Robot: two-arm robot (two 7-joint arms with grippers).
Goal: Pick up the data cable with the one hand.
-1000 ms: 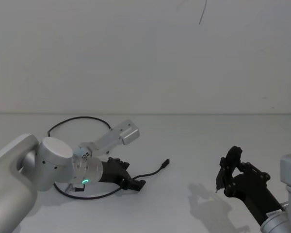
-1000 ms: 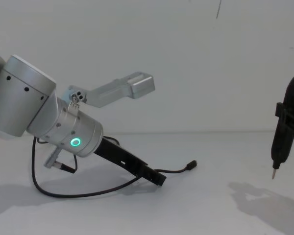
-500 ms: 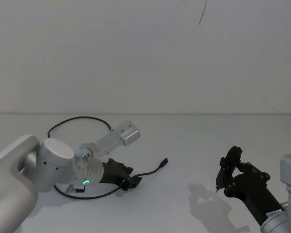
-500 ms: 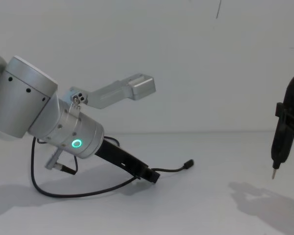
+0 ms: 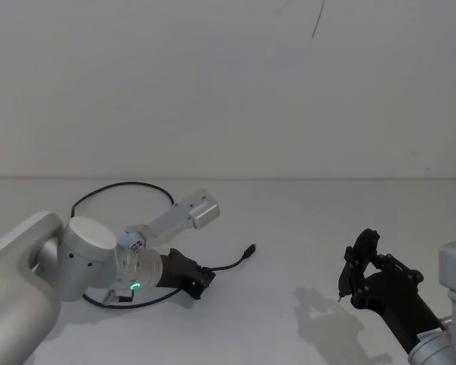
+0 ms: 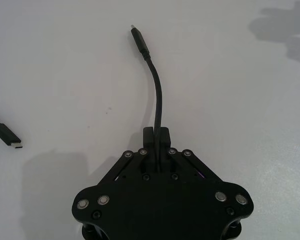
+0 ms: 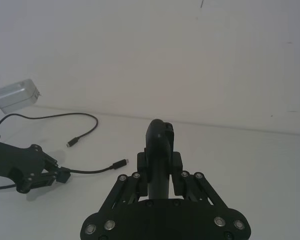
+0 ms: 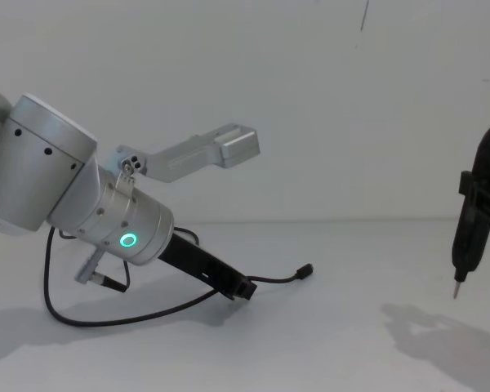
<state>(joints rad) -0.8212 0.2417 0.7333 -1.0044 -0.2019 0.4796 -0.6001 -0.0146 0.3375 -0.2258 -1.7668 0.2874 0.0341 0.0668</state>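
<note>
Left claw [image 5: 200,283] pinches data cable [image 5: 229,265] near one plug [image 5: 248,250], low on tabletop [image 5: 304,220]; plug sticks out ahead, rest of cable loops back beside left arm [image 5: 83,251]. Right claw [image 5: 359,262] hangs parked well apart, at right.

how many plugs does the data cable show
2. One plug sticks out beyond the left gripper, shut on the data cable; the other plug lies on the table beside that gripper.

Bright, diffuse overhead light evenly washes the white counter [image 5: 289,228] and wall [image 5: 228,91]. Soft-edged grey shadows [image 5: 319,304] lie at 5 and 8 o'clock in the head view.
</note>
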